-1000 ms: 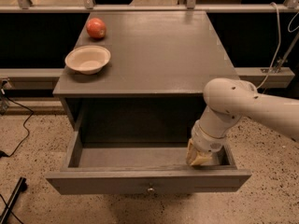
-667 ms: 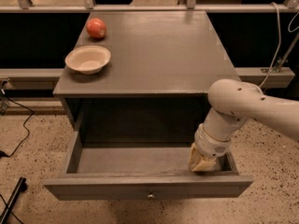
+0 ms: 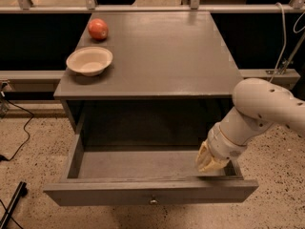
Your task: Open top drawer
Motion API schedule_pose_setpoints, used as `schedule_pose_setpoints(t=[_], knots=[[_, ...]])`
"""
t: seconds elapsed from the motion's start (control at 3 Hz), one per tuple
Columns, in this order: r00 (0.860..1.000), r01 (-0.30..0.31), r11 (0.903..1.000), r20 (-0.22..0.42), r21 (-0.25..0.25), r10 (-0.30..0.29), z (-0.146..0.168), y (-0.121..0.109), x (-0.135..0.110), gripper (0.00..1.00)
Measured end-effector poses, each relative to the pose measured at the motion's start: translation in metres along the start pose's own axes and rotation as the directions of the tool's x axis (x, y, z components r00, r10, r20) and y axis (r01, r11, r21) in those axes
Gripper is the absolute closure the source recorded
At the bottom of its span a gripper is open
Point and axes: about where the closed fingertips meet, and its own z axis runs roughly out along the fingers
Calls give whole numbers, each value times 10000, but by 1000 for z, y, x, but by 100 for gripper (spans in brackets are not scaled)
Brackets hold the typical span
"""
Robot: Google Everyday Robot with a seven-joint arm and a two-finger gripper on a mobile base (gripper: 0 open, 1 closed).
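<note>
Since a second ago we see the drawer (image 3: 143, 192) has slid out a bit further toward us, and the gripper (image 3: 209, 160) has come along with it. Nothing else has budged.

So right now the top drawer is open and sticks well out of the table (image 3: 162, 51), filling the 6 o'clock part of the view. We count one drawer in sight, with one small knob (image 3: 153, 201) in the middle of its front. We can see its bare floor, and nothing shows inside except the gripper.

The gripper sits down at about 4 o'clock, dipped inside the drawer at its right end, just behind the front panel and close to the right side wall. It isn't clamped on the panel. One white arm (image 3: 262, 109) comes in from the 3 o'clock edge and bends down to it.

Up on the tabletop there are two things, both near the left edge: one cream bowl (image 3: 89, 61) at about 10 o'clock and one red apple (image 3: 97, 28) at about 11 o'clock, just behind the bowl and not touching it.
</note>
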Motion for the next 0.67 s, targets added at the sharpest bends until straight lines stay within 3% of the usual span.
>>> schedule_pose_setpoints(t=[0.33, 0.67], knots=[[9989, 132, 9516, 389, 3071, -264, -54, -37, -5, 99], [9951, 195, 9074, 800, 4198, -584, -84, -47, -8, 77]])
